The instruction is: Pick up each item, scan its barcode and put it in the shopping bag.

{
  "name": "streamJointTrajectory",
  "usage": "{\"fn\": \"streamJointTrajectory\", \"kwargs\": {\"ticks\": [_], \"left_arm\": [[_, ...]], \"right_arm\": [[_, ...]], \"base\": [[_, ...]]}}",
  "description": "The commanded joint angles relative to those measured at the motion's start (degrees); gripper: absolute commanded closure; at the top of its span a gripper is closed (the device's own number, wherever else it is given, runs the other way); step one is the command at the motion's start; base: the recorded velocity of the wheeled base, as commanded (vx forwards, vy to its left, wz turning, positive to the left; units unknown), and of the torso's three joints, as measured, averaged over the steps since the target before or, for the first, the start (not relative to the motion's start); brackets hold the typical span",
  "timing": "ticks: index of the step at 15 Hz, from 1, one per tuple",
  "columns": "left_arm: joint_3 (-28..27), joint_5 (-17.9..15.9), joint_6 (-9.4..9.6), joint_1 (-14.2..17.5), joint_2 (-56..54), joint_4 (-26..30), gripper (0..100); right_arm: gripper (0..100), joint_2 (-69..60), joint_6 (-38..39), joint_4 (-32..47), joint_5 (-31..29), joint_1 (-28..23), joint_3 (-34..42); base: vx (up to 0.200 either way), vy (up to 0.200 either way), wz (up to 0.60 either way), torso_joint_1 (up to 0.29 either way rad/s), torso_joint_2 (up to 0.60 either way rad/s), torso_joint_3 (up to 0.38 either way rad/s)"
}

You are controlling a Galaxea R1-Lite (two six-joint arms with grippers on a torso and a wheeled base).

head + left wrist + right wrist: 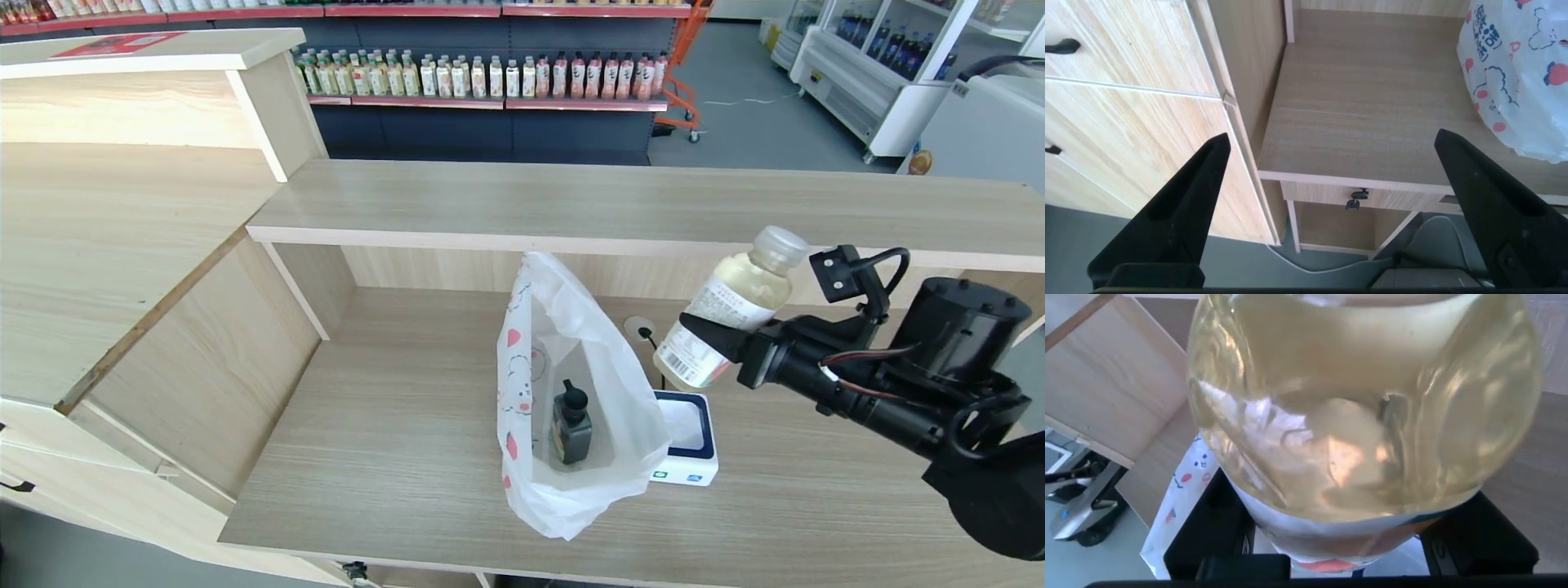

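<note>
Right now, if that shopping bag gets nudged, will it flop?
Probably: the shopping bag is thin crinkled plastic, standing loosely open. The dark bottle inside likely weights its base, so it may sag rather than slide.

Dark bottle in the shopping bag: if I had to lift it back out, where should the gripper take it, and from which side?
Probably by its narrow neck under the cap, coming down through the open mouth of the shopping bag. The dark bottle stands upright inside, and the bag's walls screen its sides.
</note>
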Motion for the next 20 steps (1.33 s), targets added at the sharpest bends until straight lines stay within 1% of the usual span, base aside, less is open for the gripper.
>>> {"fn": "streamJointTrajectory", "kwargs": {"ticks": [1,4,5,6,9,13,17,20], "left_arm": [[0.0,0.0,0.00,0.0,0.0,0.0,0],[0.0,0.0,0.00,0.0,0.0,0.0,0],[0.0,0.0,0.00,0.0,0.0,0.0,0],[0.0,0.0,0.00,0.0,0.0,0.0,0],[0.0,0.0,0.00,0.0,0.0,0.0,0],[0.0,0.0,0.00,0.0,0.0,0.0,0],[0.0,0.0,0.00,0.0,0.0,0.0,0],[0.0,0.0,0.00,0.0,0.0,0.0,0]], "right_arm": [[100,10.0,-0.2,0.2,-0.1,1.7,-6.3],[100,17.0,-1.3,-0.2,-0.1,5.2,-13.2],[100,17.6,-1.8,-0.1,-0.1,5.3,-14.0],[100,21.2,-3.5,0.1,0.2,6.5,-18.5],[100,26.2,-3.7,0.2,0.3,7.9,-25.6],[100,30.3,-4.3,0.7,0.3,8.4,-29.4],[100,35.3,-11.3,0.3,0.3,8.0,-34.2],[100,37.9,-12.4,0.1,0.2,8.0,-36.9]], "base": [[0.000,0.000,0.00,0.000,0.00,0.000],[0.000,0.000,0.00,0.000,0.00,0.000],[0.000,0.000,0.00,0.000,0.00,0.000],[0.000,0.000,0.00,0.000,0.00,0.000],[0.000,0.000,0.00,0.000,0.00,0.000],[0.000,0.000,0.00,0.000,0.00,0.000],[0.000,0.000,0.00,0.000,0.00,0.000],[0.000,0.000,0.00,0.000,0.00,0.000]]}}
